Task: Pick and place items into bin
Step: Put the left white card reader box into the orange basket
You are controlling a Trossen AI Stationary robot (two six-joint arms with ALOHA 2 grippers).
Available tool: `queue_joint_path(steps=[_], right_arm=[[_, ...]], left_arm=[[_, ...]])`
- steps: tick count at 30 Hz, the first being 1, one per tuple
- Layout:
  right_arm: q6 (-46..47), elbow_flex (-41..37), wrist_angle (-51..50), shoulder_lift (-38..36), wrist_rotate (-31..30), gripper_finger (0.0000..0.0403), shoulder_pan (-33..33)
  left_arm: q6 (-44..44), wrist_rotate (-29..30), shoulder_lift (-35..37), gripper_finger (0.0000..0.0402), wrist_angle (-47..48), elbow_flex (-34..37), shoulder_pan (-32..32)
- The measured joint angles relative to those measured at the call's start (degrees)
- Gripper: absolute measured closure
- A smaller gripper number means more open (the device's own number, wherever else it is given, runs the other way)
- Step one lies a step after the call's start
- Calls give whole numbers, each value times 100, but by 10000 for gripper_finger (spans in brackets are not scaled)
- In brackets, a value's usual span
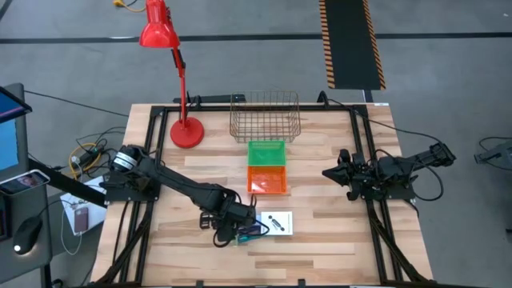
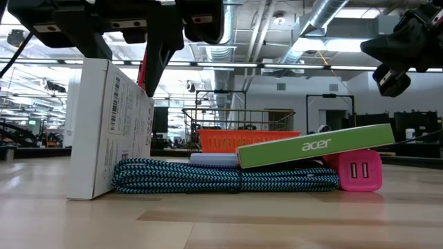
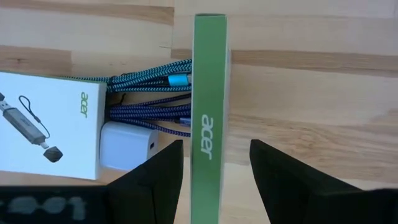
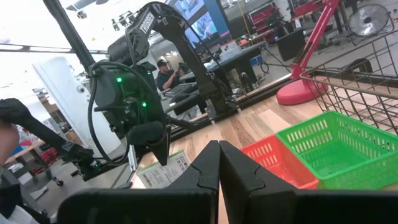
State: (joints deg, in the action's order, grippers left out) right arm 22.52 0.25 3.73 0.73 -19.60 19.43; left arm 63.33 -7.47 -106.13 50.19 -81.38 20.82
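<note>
A thin white box with a green acer-marked edge [image 3: 208,93] stands on its narrow side [image 2: 111,131] beside a blue braided cable bundle [image 2: 221,176]. My left gripper [image 3: 216,146] is open and comes down over the box's top edge, one finger on each side. A second white acer box [image 1: 278,222] lies tilted on the cable and on a pink charger [image 2: 360,171]. A white charger [image 3: 127,146] lies next to the cable. My right gripper [image 4: 219,146] is shut and waits above the table's right side [image 1: 328,172]. My left gripper straddles the upright box's green top edge [image 3: 208,155] from above, fingers pointing down. Bare wood shows between the box and one finger [image 3: 273,168]. The other finger [image 3: 158,174] stands very close to the box, and I cannot tell whether it touches. The box's lower edge rests on the table.
A green bin [image 1: 266,152] and an orange bin [image 1: 268,180] sit mid-table, with a wire basket [image 1: 265,116] behind them at the far edge. The red desk lamp's base [image 1: 186,132] stands at the far left. Black rails run along both table sides.
</note>
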Motion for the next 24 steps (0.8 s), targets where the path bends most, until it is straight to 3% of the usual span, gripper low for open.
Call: queue_joint_path(steps=[24], right_arm=[[0, 0, 0, 0, 0, 403, -1]], left_arm=[[93, -157, 2, 226, -343, 297, -35]])
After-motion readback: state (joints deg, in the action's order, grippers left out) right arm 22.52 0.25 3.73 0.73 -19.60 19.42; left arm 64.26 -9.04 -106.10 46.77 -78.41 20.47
